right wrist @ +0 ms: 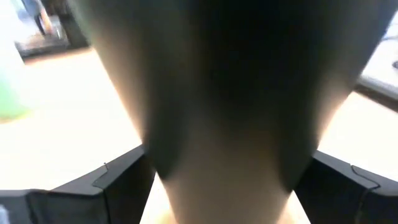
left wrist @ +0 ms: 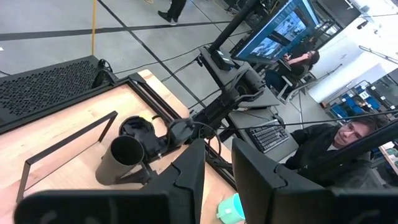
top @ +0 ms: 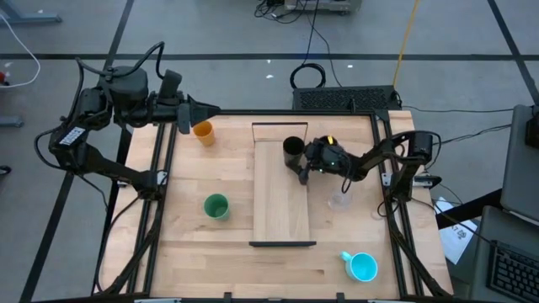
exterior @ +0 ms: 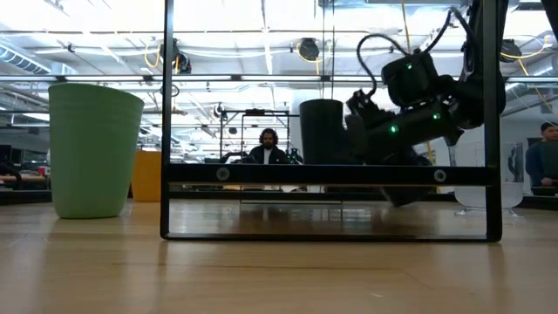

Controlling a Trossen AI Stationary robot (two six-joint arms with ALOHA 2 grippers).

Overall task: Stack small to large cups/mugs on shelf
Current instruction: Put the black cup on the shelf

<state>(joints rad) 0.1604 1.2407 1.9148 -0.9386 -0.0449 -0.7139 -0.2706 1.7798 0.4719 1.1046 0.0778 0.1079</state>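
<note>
A tall black cup (top: pixel 294 150) stands upright at the far end of the light-wood shelf (top: pixel 282 215). My right gripper (top: pixel 300 158) reaches it from the table's right and is shut on it. In the right wrist view the cup (right wrist: pixel 230 93) fills the space between the fingers. The shelf's dark end strip hides the cup's base in the low view (exterior: pixel 323 131). My left gripper (top: pixel 210 109) hangs high over the far left corner, open and with nothing in it, near the orange cup (top: pixel 203 132). My right gripper pinches the black cup's whole body (right wrist: pixel 168 149) between its two fingers (right wrist: pixel 118 180), one on each side. The fingers come almost level from the table's right, slanting slightly down. The cup stays upright; whether its base rests on the shelf I cannot tell.
On the table stand a green cup (top: pixel 216 206) left of the shelf and a small clear cup (top: pixel 339 200) right of it. A bright blue mug (top: pixel 362 267) is near the front right corner. People sit beyond the table's far side (exterior: pixel 268 148).
</note>
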